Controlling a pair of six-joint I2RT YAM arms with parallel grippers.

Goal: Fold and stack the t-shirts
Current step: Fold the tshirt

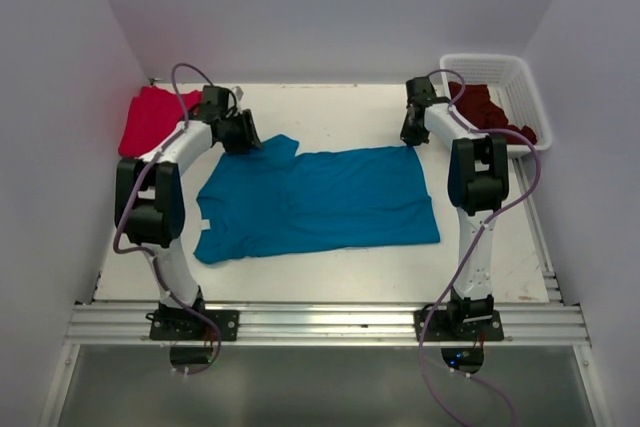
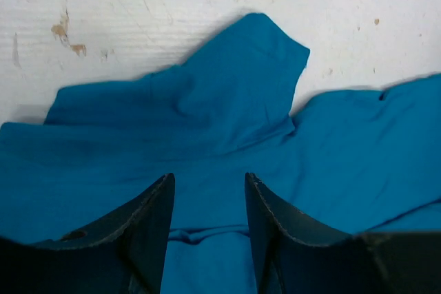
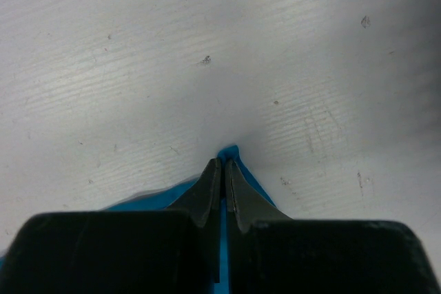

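Note:
A teal t-shirt [image 1: 320,197] lies spread flat across the middle of the table. My left gripper [image 1: 240,134] is at its far left sleeve, open, with the fingers above the wrinkled teal cloth [image 2: 207,115] and not pinching it. In the left wrist view the left gripper [image 2: 208,178] points toward the sleeve's tip. My right gripper [image 1: 412,135] is at the shirt's far right corner, shut on the teal fabric [image 3: 160,199]; a small tip of cloth pokes out past the right gripper [image 3: 223,162]. A bright red t-shirt [image 1: 150,117] lies at the far left.
A white lattice basket [image 1: 530,97] stands at the far right corner with dark maroon t-shirts [image 1: 490,109] inside. White walls close in the table on three sides. The scuffed white tabletop [image 3: 207,46] shows beyond the right gripper.

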